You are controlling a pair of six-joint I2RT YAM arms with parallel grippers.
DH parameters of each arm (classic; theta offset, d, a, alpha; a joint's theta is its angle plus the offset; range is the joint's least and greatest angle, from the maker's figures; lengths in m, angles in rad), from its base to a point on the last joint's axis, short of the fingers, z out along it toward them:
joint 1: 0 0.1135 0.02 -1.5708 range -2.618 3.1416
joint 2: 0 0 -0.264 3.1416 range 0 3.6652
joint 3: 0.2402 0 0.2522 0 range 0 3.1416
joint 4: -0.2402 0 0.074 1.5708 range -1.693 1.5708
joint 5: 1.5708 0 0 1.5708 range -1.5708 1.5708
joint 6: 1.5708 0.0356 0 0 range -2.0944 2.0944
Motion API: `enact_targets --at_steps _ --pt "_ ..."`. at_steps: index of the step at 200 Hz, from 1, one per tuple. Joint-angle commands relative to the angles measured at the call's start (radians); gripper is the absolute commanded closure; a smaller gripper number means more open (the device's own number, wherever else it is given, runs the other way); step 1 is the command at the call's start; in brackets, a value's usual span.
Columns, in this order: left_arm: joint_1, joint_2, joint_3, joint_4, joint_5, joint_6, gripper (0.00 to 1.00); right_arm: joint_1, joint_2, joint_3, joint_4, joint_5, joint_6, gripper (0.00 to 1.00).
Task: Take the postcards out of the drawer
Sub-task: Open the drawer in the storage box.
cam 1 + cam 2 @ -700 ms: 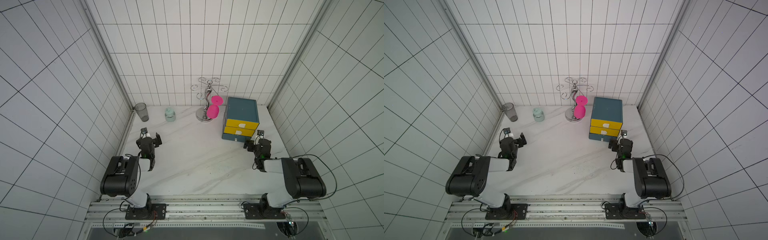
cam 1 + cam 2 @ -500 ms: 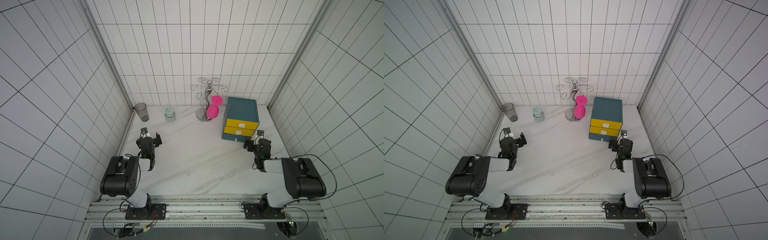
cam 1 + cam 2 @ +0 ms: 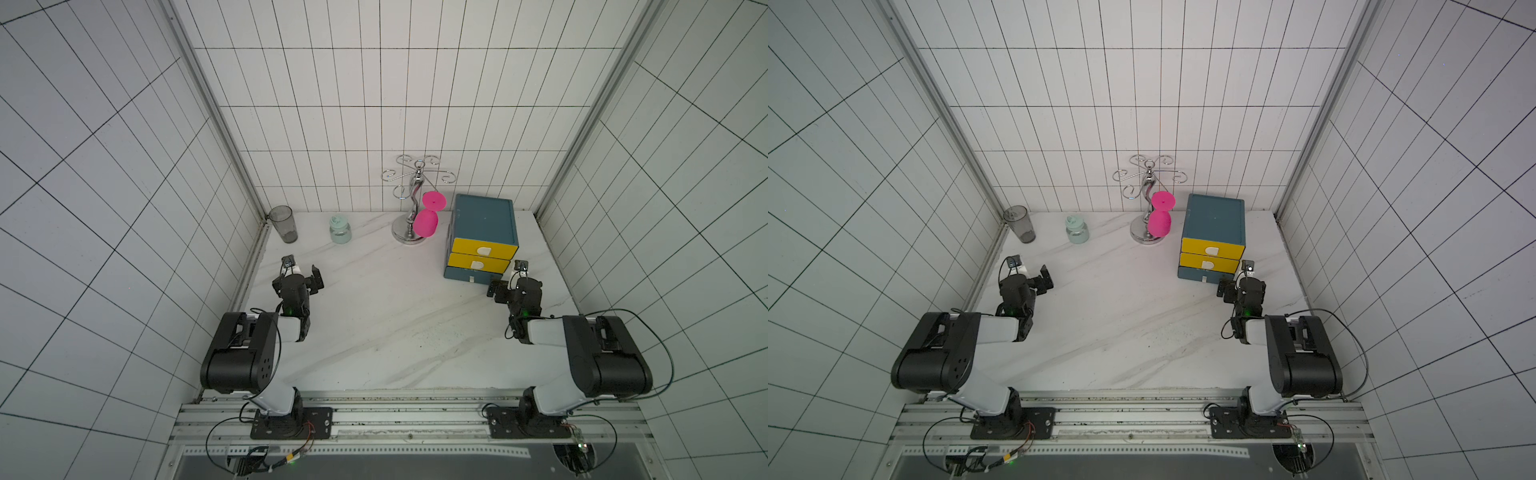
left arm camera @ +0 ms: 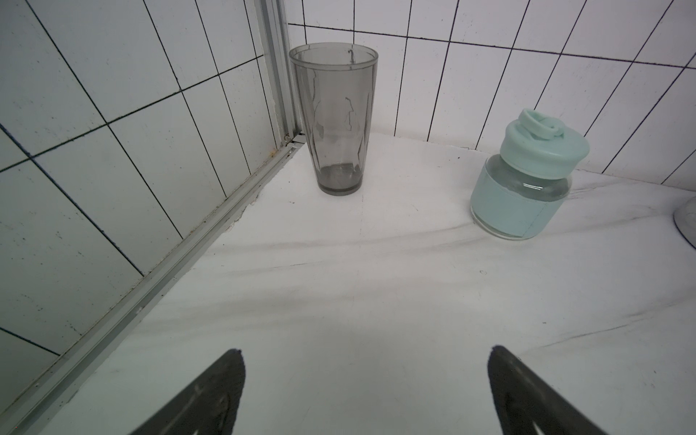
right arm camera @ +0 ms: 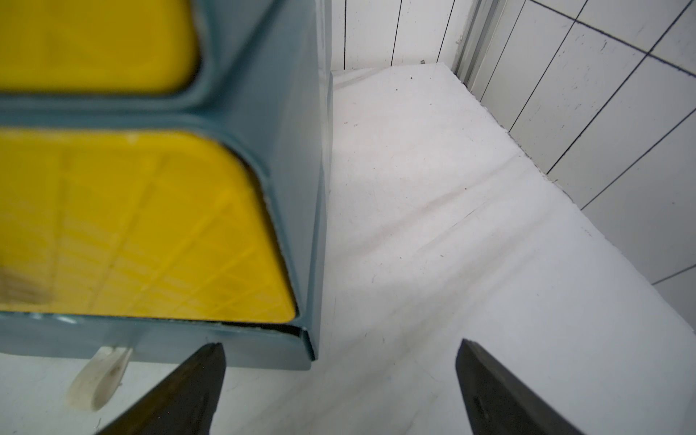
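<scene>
A blue drawer cabinet [image 3: 484,218] [image 3: 1214,216] stands at the back right with two yellow drawers [image 3: 482,248] and a blue bottom drawer [image 3: 467,276], all closed. The postcards are hidden. My right gripper [image 3: 508,277] [image 3: 1236,277] hovers open just in front of the cabinet's lower right corner [image 5: 307,339]. In the right wrist view the gripper [image 5: 341,348] holds nothing, and the bottom drawer's white handle [image 5: 99,376] lies off to one side. My left gripper [image 3: 301,272] [image 4: 365,354] stands open and empty over bare table at the left.
A grey tumbler [image 3: 283,224] [image 4: 333,120] and a mint-lidded jar [image 3: 340,229] [image 4: 523,180] stand at the back left. A chrome rack [image 3: 409,208] with a pink glass [image 3: 426,222] hanging from it stands beside the cabinet. Tiled walls close in three sides.
</scene>
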Motion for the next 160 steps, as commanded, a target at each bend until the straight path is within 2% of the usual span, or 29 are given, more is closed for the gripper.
enact_targets --at_steps 1,50,70,82,91,101,107,120,132,143,160 --pt "0.0 -0.014 0.015 -0.007 -0.002 -0.006 0.01 0.0 0.002 0.024 0.008 0.016 -0.002 0.01" --pt "0.0 -0.017 0.011 -0.003 -0.002 -0.006 0.02 -0.005 -0.003 0.017 0.015 0.007 0.0 0.01" --pt "-0.006 -0.029 -0.002 0.033 -0.019 0.007 0.07 -0.002 -0.079 -0.012 0.015 0.091 0.031 0.01" --pt "-0.033 -0.075 0.001 0.007 -0.081 0.03 0.07 -0.003 -0.203 0.004 -0.146 0.126 0.064 0.01" --pt "-0.061 -0.141 0.043 -0.148 -0.149 0.011 0.05 -0.003 -0.307 0.038 -0.329 0.131 0.088 0.01" --pt "-0.083 -0.213 0.112 -0.378 -0.18 -0.075 0.05 -0.003 -0.411 0.064 -0.485 0.107 0.116 0.01" --pt "-0.09 -0.253 0.156 -0.511 -0.148 -0.124 0.05 -0.002 -0.476 0.072 -0.566 0.091 0.142 0.01" --pt "-0.118 -0.322 0.197 -0.639 -0.11 -0.154 0.06 -0.002 -0.609 0.093 -0.726 0.089 0.202 0.01" --pt "-0.156 -0.386 0.203 -0.692 -0.085 -0.21 0.05 -0.004 -0.716 0.129 -0.854 0.1 0.247 0.01" --pt "-0.19 -0.439 0.196 -0.708 -0.013 -0.244 0.05 -0.007 -0.783 0.173 -0.939 0.092 0.257 0.01" --pt "-0.246 -0.49 0.185 -0.705 0.069 -0.385 0.05 -0.021 -0.789 0.284 -1.046 0.055 0.26 0.01"
